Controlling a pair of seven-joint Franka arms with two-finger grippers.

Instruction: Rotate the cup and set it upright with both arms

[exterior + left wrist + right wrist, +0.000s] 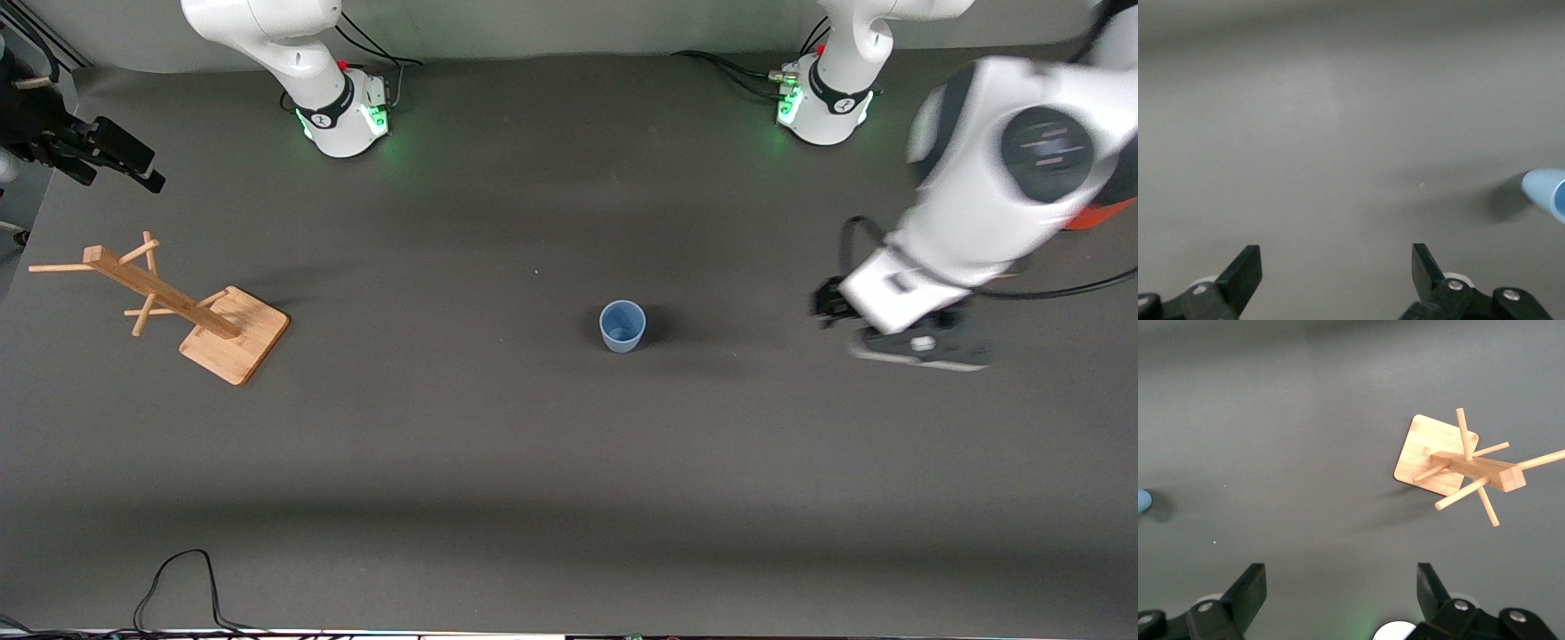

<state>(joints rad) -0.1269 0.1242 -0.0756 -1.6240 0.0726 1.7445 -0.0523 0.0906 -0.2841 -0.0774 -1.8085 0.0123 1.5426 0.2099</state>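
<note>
Both grippers gape wide, holding nothing. Left gripper (1336, 273) hangs over bare mat toward its arm's end of the table; its wrist view catches most of the blue cup (621, 325), upright mid-table. Right gripper (1341, 593) looks down on the wooden peg stand (1458, 463) at its arm's end, well apart from the cup.

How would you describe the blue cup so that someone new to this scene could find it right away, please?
On the dark grey table, look near the middle, between the wooden peg rack at the right arm's end and the left gripper at the other. The cup stands there alone, mouth up. It is the only light-blue thing, small, tapered, without a handle.
</note>
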